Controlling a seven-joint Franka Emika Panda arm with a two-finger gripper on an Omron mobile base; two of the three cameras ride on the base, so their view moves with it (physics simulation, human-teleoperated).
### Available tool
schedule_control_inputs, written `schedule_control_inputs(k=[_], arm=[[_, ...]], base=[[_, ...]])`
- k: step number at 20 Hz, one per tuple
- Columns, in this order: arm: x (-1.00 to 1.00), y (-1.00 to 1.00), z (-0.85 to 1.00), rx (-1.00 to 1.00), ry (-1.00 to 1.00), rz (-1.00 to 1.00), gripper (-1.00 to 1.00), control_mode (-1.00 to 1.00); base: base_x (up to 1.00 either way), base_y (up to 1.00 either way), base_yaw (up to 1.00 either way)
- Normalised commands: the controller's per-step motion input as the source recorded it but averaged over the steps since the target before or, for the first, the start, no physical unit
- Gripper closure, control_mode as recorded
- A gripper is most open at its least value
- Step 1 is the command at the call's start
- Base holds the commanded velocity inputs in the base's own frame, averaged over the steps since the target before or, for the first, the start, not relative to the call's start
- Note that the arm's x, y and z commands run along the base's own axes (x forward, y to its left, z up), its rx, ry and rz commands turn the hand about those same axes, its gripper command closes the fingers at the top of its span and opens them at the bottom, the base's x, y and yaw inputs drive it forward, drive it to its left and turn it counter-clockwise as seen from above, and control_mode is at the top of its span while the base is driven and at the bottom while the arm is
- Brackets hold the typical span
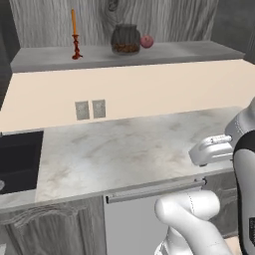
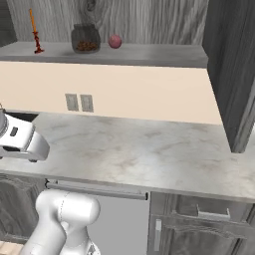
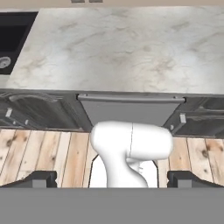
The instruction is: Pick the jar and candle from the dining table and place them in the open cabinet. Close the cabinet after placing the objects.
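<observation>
Left base view: on the grey cabinet shelf, from left to right, the candle upright in its dark red candlestick, the jar with brown pieces inside, and a small red ball just beside the jar, possibly touching it, though hard to tell at this angle. Below the shelf, a cream wall with two grey outlets, then the marble counter with the black sink at its left end.

Right base view: same row on the shelf, candle, jar, ball, with a tall grey wood-grain cabinet door standing at the right.

Hand view: gripper spread wide and holding nothing, its two dark fingertips far apart at the bottom, aimed at the counter edge, the base cabinets and a wooden floor.
</observation>
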Motion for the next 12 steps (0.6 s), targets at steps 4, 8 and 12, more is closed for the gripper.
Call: schedule_control_inputs(k=[4, 8, 12], arm=[[0.00, 0.00, 0.00, 0.00, 0.00, 0.00, -1.00, 1.00], [0.00, 0.00, 0.00, 0.00, 0.00, 0.00, -1.00, 1.00], [0.00, 0.00, 0.00, 0.00, 0.00, 0.00, -1.00, 1.00]], base=[[-0.57, 0.00, 0.00], [-0.71, 0.00, 0.00], [-0.53, 0.00, 0.00]])
